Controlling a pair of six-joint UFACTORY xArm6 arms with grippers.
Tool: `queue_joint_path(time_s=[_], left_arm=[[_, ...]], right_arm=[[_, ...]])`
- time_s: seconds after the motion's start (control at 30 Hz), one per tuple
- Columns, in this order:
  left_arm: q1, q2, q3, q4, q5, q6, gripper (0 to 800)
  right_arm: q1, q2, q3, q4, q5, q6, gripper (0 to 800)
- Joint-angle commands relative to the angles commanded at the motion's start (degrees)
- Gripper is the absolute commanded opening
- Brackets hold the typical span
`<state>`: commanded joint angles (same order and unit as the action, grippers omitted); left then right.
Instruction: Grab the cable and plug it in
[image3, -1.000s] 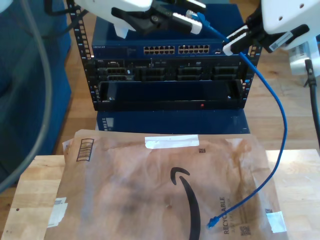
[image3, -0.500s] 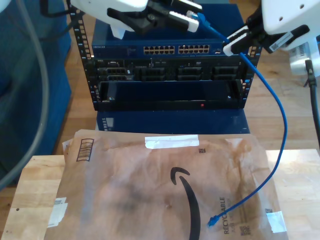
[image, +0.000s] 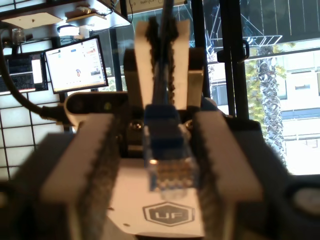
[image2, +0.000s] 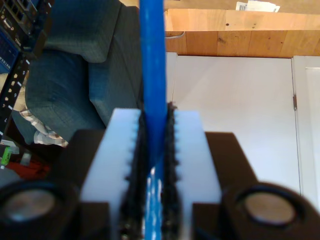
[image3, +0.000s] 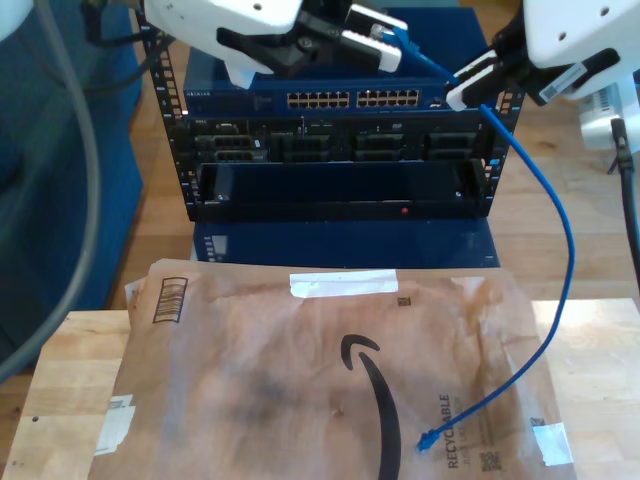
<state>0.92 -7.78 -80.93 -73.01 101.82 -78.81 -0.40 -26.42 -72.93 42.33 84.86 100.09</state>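
Observation:
The blue cable (image3: 565, 250) hangs in a long loop over the exterior view's right side. Its free plug end (image3: 425, 443) rests on the brown envelope. My second gripper (image3: 468, 88) (image2: 154, 115) is shut on the cable a short way behind the other plug. That plug (image: 167, 155) sits between the fingers of my first gripper (image3: 385, 33) (image: 160, 122), high in the exterior view's middle, above the rack. The jaws stand on either side of the plug, with a gap along one side. Beyond the plug, my second gripper's fingers (image: 145, 65) face the first wrist camera.
A blue network switch with two rows of ports (image3: 355, 99) tops a black rack (image3: 340, 160) just below both grippers. A large brown paper envelope (image3: 330, 380) covers most of the wooden table (image3: 60, 380) in front. A blue couch (image3: 70, 200) stands at the exterior view's left.
My first arm's body has shifted slightly toward the exterior view's left, its fingers staying at the plug. My second gripper and the hanging cable have held still.

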Motion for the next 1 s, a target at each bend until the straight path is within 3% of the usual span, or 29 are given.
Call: queue_joint_path(time_s=[0.07,0.2,0.3,0.43,0.47,0.5,0.57,0.63,0.9,1.0], left_arm=[[0.0,0.0,0.09,-0.09,0.0,0.0,149],[0.0,0.0,0.09,-0.09,0.0,0.18,32],[0.0,0.0,0.18,-0.09,0.0,0.26,2],[0.0,0.09,0.09,0.0,0.09,0.09,2],[0.0,0.0,0.0,-0.09,0.26,0.0,2],[0.0,0.0,-0.18,-0.09,0.35,-0.35,2],[0.09,0.0,-0.26,-0.26,0.97,-3.34,2],[0.53,0.26,-0.35,-0.79,1.93,-7.82,2],[3.08,3.87,-0.44,-5.63,7.91,-16.09,2],[5.36,5.19,-0.35,-7.03,9.41,-17.41,2]], right_arm=[[0.0,0.0,0.0,0.0,0.35,0.0,2],[0.0,0.0,-0.09,0.0,0.53,0.0,2],[0.0,0.0,-0.09,0.09,0.35,0.0,14],[0.0,0.0,-0.18,0.26,0.18,0.0,361],[0.0,0.0,-0.26,0.26,0.18,0.0,429],[-0.18,-0.09,-0.18,0.18,0.09,-0.09,449],[-0.26,-0.44,-0.26,0.18,0.09,-0.26,664],[-0.35,-0.79,-0.7,0.18,0.0,-1.05,796],[-0.26,-4.84,-1.23,0.0,-1.49,-5.01,798],[-0.26,-6.42,-0.88,0.0,-2.81,-11.6,799]])
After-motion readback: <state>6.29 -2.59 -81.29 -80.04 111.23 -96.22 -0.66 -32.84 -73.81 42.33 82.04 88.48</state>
